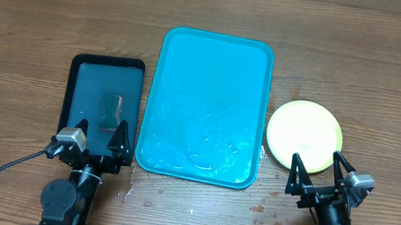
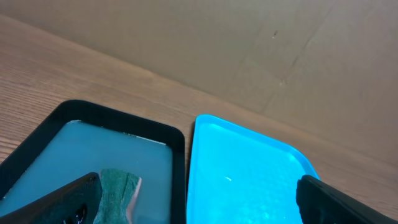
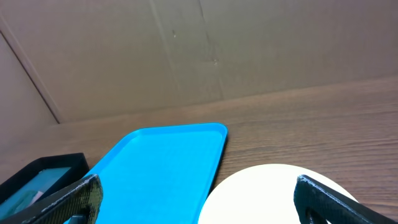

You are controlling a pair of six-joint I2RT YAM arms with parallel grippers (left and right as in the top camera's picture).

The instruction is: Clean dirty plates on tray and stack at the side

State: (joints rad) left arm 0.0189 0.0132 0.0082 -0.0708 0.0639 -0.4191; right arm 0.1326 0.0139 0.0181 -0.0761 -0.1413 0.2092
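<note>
The turquoise tray (image 1: 217, 57) lies in the middle of the table with no plates on it, only wet streaks near its front. It also shows in the left wrist view (image 2: 249, 174) and the right wrist view (image 3: 161, 168). A stack of plates (image 1: 304, 132) with yellow-green rims sits on the table to the right of the tray, also in the right wrist view (image 3: 261, 196). How many plates are in it cannot be told. My left gripper (image 1: 100, 134) is open and empty at the front of the black tray. My right gripper (image 1: 314, 170) is open and empty just in front of the plates.
A smaller black tray (image 1: 84, 75) holding water stands left of the turquoise tray, with a green sponge (image 1: 110, 110) lying in it, also in the left wrist view (image 2: 118, 190). A brown cardboard wall (image 3: 199, 50) stands behind the table.
</note>
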